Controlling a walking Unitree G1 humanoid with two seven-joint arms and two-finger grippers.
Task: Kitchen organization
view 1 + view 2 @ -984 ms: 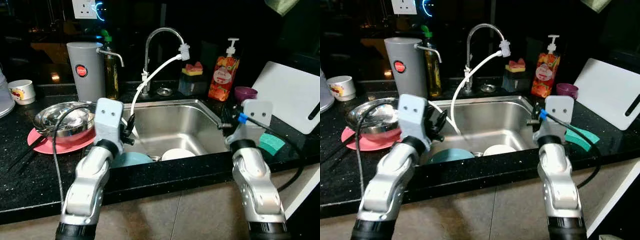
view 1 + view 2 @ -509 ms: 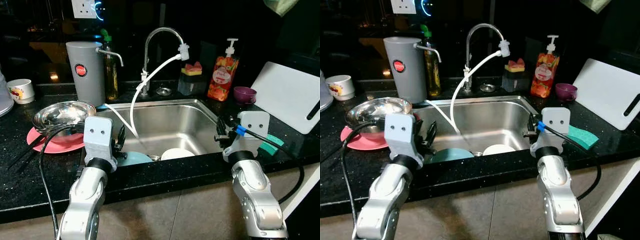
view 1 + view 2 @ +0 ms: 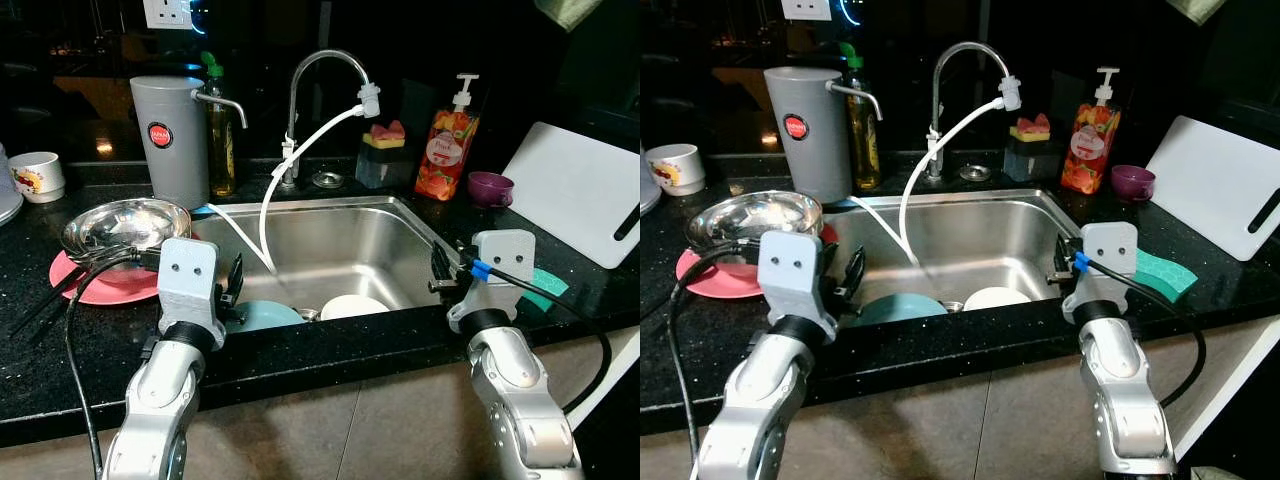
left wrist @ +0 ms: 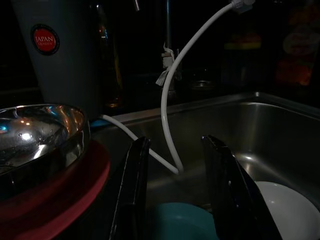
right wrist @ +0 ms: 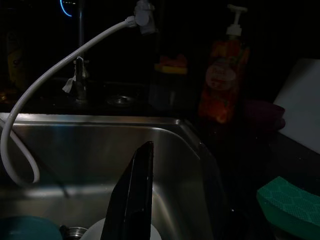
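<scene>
A steel sink (image 3: 330,206) is set in the black counter, with a teal plate (image 3: 268,317) and a white dish (image 3: 355,307) at its bottom. Left of it, a steel bowl (image 3: 125,225) rests on a pink plate (image 3: 95,288). My left gripper (image 3: 232,285) hovers at the sink's near left corner, open, nothing between its fingers (image 4: 134,195). At the near right corner my right gripper (image 3: 440,270) is open and empty too, beside a green sponge (image 3: 1165,273). The right wrist view looks into the sink past one black finger (image 5: 135,195).
A faucet (image 3: 320,65) with a white hose (image 3: 275,180) arches over the sink. A grey dispenser (image 3: 168,140), soap bottle (image 3: 447,155), purple cup (image 3: 490,188), white cutting board (image 3: 580,190) and mug (image 3: 32,177) line the counter. Chopsticks (image 3: 40,300) lie by the pink plate.
Both arms have come down and back toward the counter's near edge. The left gripper moved left, away from the middle of the sink. Nothing was picked up.
</scene>
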